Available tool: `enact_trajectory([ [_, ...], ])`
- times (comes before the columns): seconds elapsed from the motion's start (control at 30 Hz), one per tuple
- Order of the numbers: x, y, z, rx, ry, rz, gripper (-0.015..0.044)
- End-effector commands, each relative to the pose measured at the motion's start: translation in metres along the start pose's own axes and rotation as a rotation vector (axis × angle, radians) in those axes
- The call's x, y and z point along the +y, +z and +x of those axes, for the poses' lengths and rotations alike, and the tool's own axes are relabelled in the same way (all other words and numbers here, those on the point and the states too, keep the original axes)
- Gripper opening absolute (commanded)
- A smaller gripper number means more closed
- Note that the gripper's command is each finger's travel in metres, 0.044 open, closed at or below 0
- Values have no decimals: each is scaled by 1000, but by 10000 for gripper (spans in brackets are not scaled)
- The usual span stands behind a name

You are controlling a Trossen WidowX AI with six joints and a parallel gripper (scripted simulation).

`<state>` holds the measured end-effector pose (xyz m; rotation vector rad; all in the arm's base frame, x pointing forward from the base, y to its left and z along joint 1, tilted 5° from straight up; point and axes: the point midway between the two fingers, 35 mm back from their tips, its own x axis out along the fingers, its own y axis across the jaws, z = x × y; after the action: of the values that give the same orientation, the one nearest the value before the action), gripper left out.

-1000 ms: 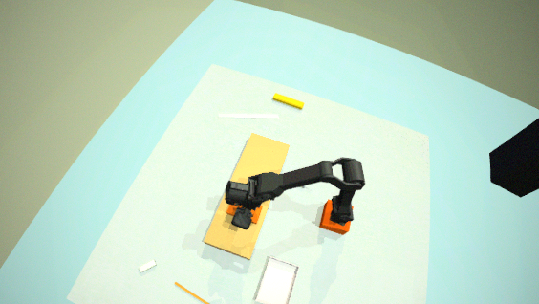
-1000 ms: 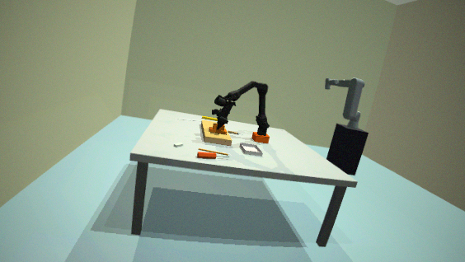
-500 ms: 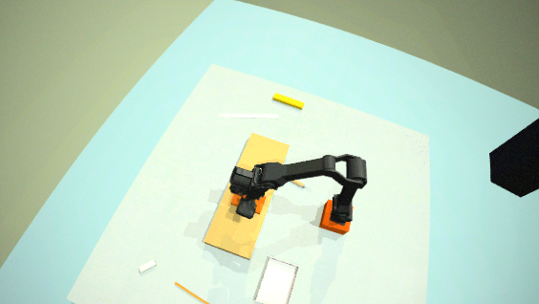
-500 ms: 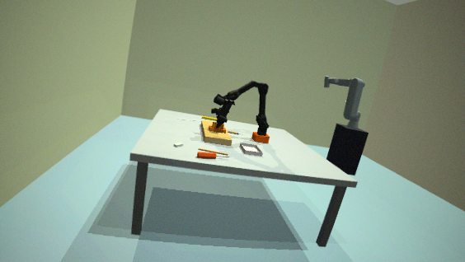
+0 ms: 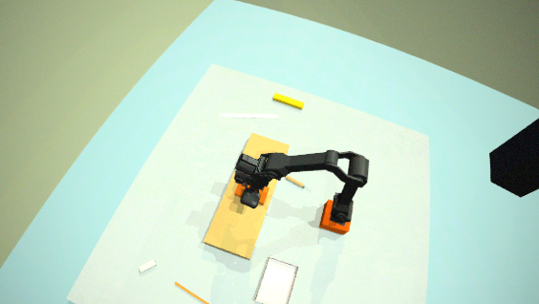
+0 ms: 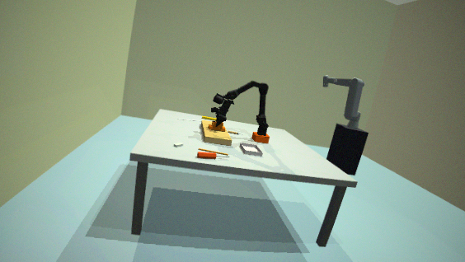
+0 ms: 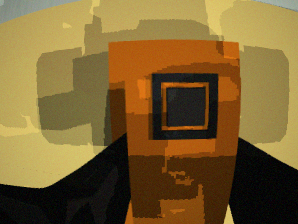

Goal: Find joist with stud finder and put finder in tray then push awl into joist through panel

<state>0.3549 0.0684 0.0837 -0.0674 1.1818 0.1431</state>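
Observation:
The stud finder (image 5: 264,195) (image 6: 213,128) (image 7: 175,56) is an orange block with a dark square window, which shows no lit mark in the wrist view. My gripper (image 5: 252,189) (image 6: 219,123) (image 7: 177,137) is shut on it, a black finger on each side. It is over the middle part of the yellow-tan floor panel (image 5: 229,230) (image 6: 218,138) (image 7: 45,31), on or just above its surface. The awl (image 5: 294,182) (image 6: 233,133), with a light wooden handle and thin metal tip, lies beside the panel, towards the arm's base. The tray (image 5: 277,279) (image 6: 251,149) holds nothing visible. The joist is hidden.
A yellow bar (image 5: 288,101) and a thin white strip (image 5: 248,116) lie beyond the panel's far end. A small white block (image 5: 147,266) (image 6: 178,145), an orange stick (image 5: 191,293) (image 6: 213,152) and a red-handled screwdriver (image 6: 206,155) lie beyond its near end.

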Motion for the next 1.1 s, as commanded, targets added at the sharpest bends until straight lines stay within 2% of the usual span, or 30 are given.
enact_trajectory([
  [0.0, -13, -1, 0, -1, -10, 3, 0],
  [1.07, -100, -2, -2, 0, -19, -1, 0],
])
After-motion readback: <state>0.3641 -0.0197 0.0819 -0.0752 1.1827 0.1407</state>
